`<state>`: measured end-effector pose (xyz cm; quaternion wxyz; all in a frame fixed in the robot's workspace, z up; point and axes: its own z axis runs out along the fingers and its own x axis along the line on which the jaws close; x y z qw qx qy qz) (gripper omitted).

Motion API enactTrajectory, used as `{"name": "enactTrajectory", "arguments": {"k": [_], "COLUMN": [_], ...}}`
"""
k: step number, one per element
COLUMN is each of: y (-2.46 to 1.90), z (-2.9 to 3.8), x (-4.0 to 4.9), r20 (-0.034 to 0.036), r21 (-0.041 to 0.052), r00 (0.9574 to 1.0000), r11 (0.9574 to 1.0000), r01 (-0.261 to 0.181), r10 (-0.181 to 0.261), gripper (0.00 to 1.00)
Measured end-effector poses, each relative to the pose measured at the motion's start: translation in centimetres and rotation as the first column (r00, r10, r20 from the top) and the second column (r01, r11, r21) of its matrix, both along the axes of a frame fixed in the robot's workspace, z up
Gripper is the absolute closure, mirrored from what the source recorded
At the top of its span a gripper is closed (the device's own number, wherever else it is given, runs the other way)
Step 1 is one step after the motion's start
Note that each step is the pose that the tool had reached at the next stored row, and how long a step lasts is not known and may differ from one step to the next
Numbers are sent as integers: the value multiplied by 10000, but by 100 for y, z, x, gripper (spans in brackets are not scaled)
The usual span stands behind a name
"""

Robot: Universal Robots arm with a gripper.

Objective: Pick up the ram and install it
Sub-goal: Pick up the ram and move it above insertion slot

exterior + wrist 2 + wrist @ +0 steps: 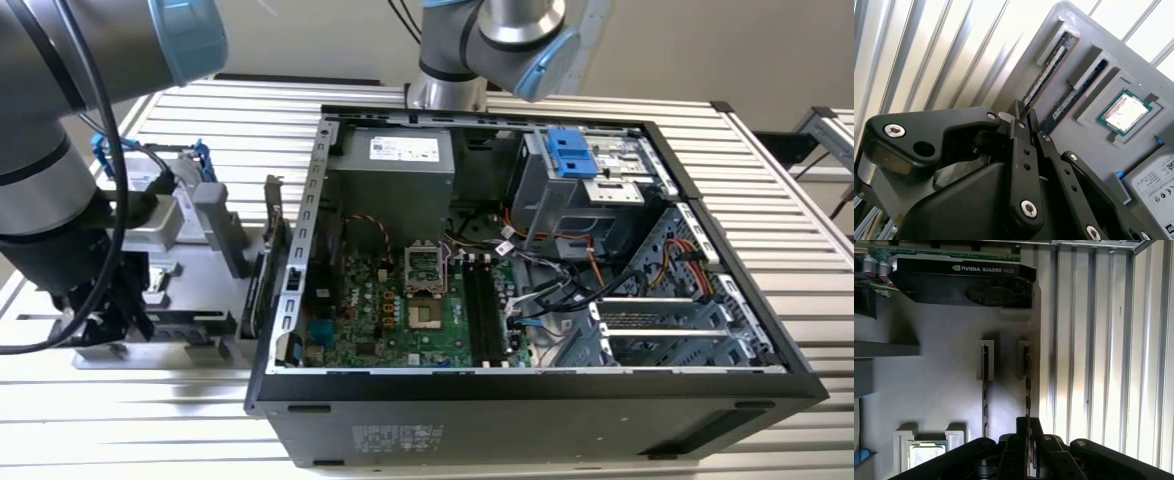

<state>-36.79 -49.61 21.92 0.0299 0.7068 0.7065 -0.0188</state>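
Gripping the middle of a slim, long ram stick, bluish with dark chips, the black two-fingered tool is pressed together on it, one finger on either face, as the first wrist view shows. Location of stick: on edge in the slot nearest the rim of a grey moulded parts tray, seated fully down, not yet lifted. Second like stick: neighbouring slot, untouched. Small square silver processor chip: own recess, near the slots. Black graphics card: tray's far end. Open black computer case: beside the tray on the ribbed metal bench. Its green motherboard carries long black memory slots, which appear vacant. Progress, by judgement: grasp made, pick-up barely begun. Lifting, carrying and seating all remain.
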Motion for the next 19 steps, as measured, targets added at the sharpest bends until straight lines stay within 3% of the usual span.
{"name": "enactTrajectory", "arguments": {"k": [19], "y": [0], "z": [110], "x": [0], "r20": [-1], "r21": [0], "r00": [10000], "r11": [10000], "r01": [-1], "r10": [1], "gripper": [100]}}
